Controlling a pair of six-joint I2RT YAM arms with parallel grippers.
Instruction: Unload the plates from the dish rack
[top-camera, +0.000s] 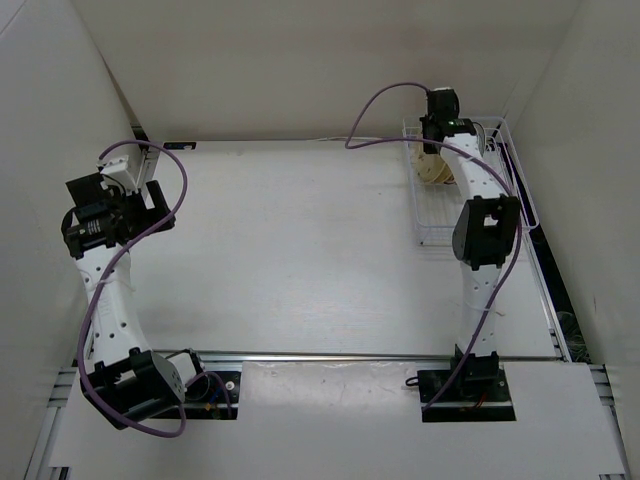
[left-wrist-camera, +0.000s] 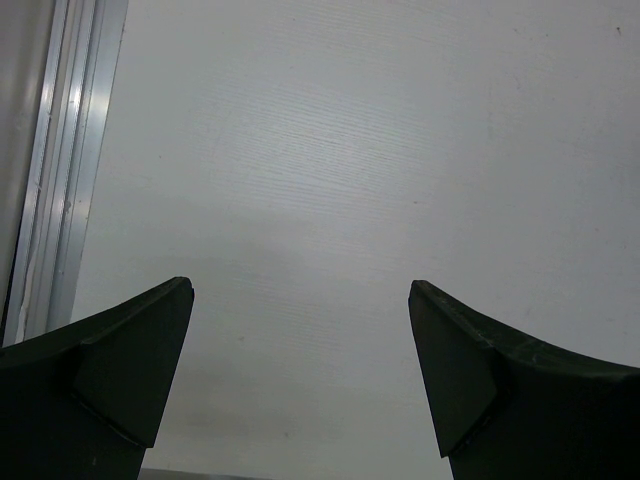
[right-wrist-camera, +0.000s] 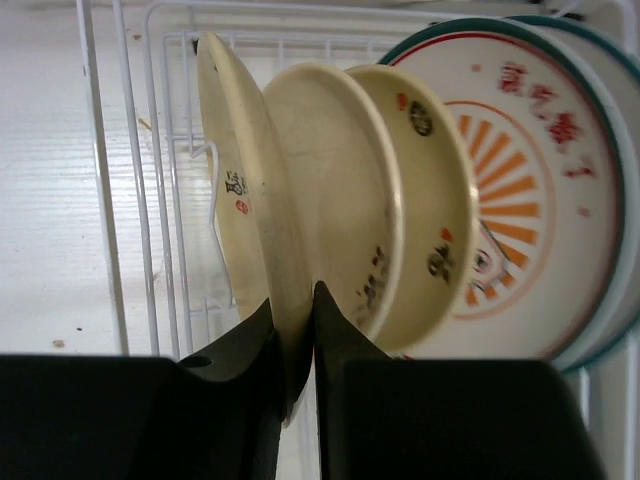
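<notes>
At the left, over the bare table (left-wrist-camera: 330, 150), my left gripper (left-wrist-camera: 300, 300) hangs with jaws wide apart, while at the far right my right gripper (right-wrist-camera: 293, 310) is clamped on the rim of a small cream plate (right-wrist-camera: 335, 190) standing in the dish rack (top-camera: 432, 215), left of the larger orange-patterned plate (right-wrist-camera: 530, 190).

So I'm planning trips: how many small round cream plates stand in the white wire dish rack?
3, upright in a row: the left plate, pinched by the right gripper; the middle plate; the right plate, in front of the large white orange-patterned plate. More may hide behind.
</notes>
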